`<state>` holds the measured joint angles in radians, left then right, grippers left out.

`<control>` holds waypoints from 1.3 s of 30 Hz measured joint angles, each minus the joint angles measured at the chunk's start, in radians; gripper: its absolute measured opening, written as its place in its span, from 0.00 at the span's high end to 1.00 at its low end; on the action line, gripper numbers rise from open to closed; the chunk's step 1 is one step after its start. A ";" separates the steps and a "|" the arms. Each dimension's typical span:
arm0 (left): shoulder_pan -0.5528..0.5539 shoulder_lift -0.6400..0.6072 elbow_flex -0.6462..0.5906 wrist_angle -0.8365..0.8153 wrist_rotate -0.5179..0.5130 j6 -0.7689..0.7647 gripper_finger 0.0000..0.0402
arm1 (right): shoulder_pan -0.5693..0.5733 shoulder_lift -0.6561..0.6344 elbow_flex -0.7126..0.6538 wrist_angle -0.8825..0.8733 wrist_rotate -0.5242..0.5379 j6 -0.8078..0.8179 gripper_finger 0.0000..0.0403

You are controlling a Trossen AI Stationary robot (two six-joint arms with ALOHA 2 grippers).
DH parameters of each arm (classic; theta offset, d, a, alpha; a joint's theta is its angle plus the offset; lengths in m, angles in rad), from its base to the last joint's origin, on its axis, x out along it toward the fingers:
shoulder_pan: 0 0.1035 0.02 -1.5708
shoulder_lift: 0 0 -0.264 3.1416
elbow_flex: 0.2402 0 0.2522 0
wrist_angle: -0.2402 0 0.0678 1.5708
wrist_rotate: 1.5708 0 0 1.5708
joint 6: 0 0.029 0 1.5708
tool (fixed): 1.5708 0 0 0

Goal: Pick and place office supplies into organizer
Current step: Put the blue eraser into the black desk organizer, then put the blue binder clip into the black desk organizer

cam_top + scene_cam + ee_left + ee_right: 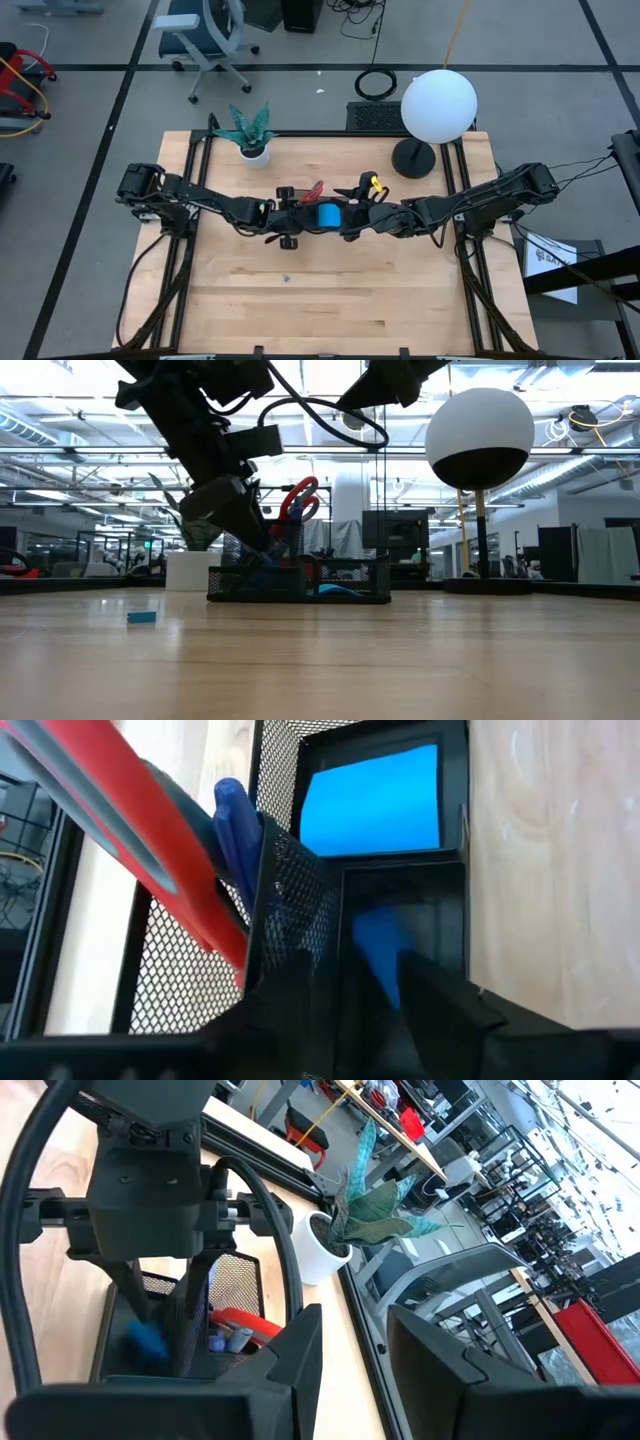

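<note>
On the table (330,300), a tiny blue block (141,617) lies alone at about 7 o'clock. The left hand (285,212) is over the organizer (322,214), fingers parted around a blue item (378,942). The scissors (298,499) stand upright inside; the note pad (330,214) lies flat. The right hand (352,220) hovers near the table's middle, narrowly open, empty. At 1 o'clock stands a globe lamp (439,105), at 11 o'clock a potted plant (250,130). No readable writing.

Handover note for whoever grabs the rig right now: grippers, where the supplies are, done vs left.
Left gripper: over the organizer, fingers apart, a blue item between them inside a low compartment.
Right gripper: open, empty, hovering beside the organizer's other end.
Done: red-handled scissors and a blue pen upright in the tall mesh section; blue note pad flat in its compartment.
Left: small blue block on the table.
</note>
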<state>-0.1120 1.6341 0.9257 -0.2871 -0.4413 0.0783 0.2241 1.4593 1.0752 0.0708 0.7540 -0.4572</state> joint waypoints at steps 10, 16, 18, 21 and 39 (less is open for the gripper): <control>-0.008 0.000 0.000 0.001 0.047 -0.051 0.49 | 0.000 0.000 0.000 0.000 0.000 0.000 0.74; -0.050 0.000 0.000 0.001 0.195 -0.061 0.54 | 0.000 0.000 0.000 0.000 0.000 0.000 0.74; -0.071 0.000 0.000 0.001 0.239 -0.050 0.56 | 0.000 0.000 0.000 0.000 0.000 0.000 0.74; -0.105 0.000 0.000 0.000 0.311 -0.016 0.58 | 0.000 0.000 0.000 0.000 0.000 0.000 0.74; -0.227 0.000 0.000 -0.109 0.479 0.065 0.54 | 0.000 0.000 0.000 0.000 0.000 0.000 0.74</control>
<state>-0.3390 1.6337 0.9257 -0.3959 0.0378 0.1437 0.2242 1.4593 1.0752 0.0704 0.7538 -0.4568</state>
